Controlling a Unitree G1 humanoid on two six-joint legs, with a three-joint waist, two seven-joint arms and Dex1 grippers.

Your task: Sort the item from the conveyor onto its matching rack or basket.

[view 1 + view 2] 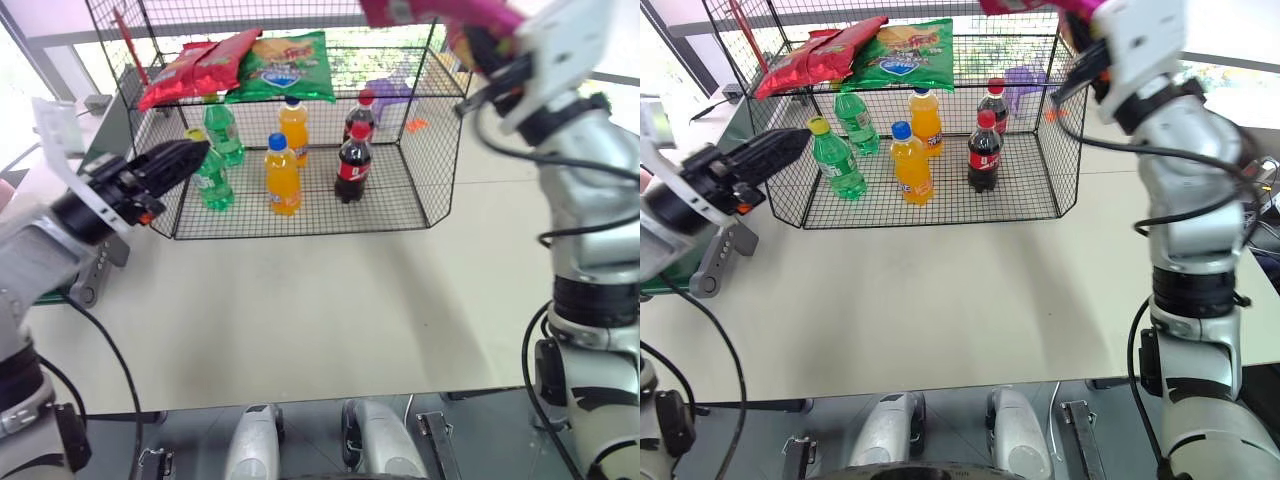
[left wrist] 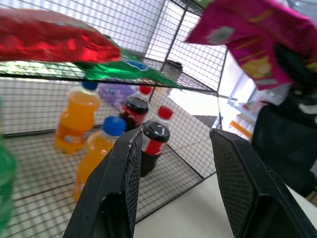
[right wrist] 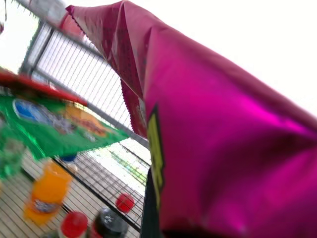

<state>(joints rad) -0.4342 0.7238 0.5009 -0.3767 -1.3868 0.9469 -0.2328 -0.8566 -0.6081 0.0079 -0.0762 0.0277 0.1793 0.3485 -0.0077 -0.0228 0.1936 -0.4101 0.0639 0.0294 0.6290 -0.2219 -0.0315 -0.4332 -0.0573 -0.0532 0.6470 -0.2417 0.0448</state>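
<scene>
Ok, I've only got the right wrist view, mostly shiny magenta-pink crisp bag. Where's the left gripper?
Observer: The left gripper is open and empty, by the left front corner of the black wire-grid rack.
Operator: Room on top?
Observer: Two red snack bags and a green snack bag cover the left of the upper mesh shelf; its right half is bare.
Operator: And my bag?
Observer: The right gripper holds the magenta-pink crisp bag above the rack's right end.

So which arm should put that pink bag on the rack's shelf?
The right. Its tool already grips the pink bag, raised beside the black rack's top shelf, where the red bags and green bag lie. The left tool is open, lower, holding nothing.
</scene>
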